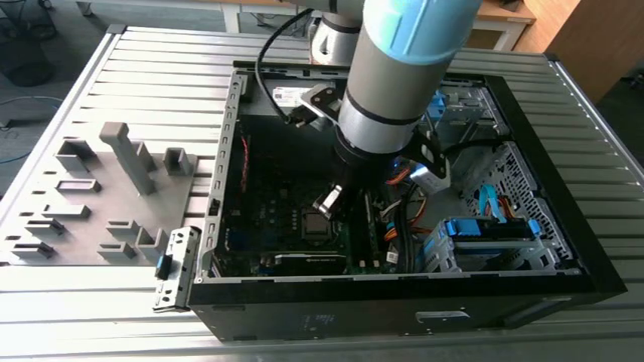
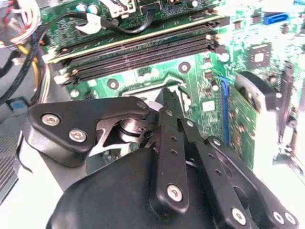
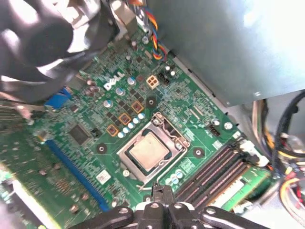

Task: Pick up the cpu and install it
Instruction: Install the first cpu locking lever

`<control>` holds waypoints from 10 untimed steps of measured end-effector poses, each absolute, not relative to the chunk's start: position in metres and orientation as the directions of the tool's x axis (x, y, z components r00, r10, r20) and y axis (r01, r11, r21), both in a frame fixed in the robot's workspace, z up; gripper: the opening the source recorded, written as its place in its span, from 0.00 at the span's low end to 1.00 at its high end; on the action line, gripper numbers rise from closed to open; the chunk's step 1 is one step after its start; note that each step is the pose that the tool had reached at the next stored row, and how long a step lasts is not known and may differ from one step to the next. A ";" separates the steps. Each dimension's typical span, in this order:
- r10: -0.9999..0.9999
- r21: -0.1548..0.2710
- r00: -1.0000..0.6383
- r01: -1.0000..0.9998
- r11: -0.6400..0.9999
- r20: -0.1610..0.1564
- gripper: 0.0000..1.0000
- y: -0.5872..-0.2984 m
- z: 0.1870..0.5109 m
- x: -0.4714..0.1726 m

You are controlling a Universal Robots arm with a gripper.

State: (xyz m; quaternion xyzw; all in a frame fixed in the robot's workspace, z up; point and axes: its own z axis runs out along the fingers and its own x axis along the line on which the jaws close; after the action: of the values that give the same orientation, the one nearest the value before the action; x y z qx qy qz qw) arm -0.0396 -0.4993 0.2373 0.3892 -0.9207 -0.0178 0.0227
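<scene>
In the exterior view, on the left, a grey fixture plate (image 1: 101, 196) with upright blocks lies on the ribbed metal table (image 1: 604, 226), just beside the open computer case (image 1: 226, 151); in the middle of the case the robot arm (image 1: 397, 68) reaches down over the dark motherboard (image 1: 271, 196); the gripper (image 1: 332, 202) hangs a little above the socket frame (image 1: 318, 224); towards the exterior view's right there are blue drive bays (image 1: 488, 230) and orange and black cables (image 1: 403, 219).

In the first wrist view the cpu (image 3: 148, 151) sits flat inside the socket frame (image 3: 153, 149) on the green motherboard (image 3: 95, 143), its pale metal face up; the black memory slots (image 3: 217, 171) lie beside the socket; the gripper (image 3: 162, 192) is near the socket's edge, apart from the chip, and its fingertips (image 3: 157, 192) are pressed together with nothing between them.

In the second wrist view the gripper (image 2: 170, 102) also shows its black fingers (image 2: 170, 143) closed to one narrow point over the socket frame (image 2: 143, 90); the memory slots (image 2: 143, 50) run across behind it.
</scene>
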 end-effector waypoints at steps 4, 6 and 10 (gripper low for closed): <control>-0.718 0.050 -0.696 -0.716 0.696 0.028 0.10 -0.499 0.255 -0.040; -0.718 0.050 -0.696 -0.716 0.696 0.028 0.10 -0.499 0.259 -0.040; -0.718 0.051 -0.696 -0.716 0.696 0.028 0.10 -0.499 0.259 -0.040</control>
State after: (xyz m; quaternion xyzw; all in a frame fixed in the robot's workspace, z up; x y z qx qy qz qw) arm -0.0395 -0.4993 0.2595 0.3893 -0.9207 -0.0179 0.0226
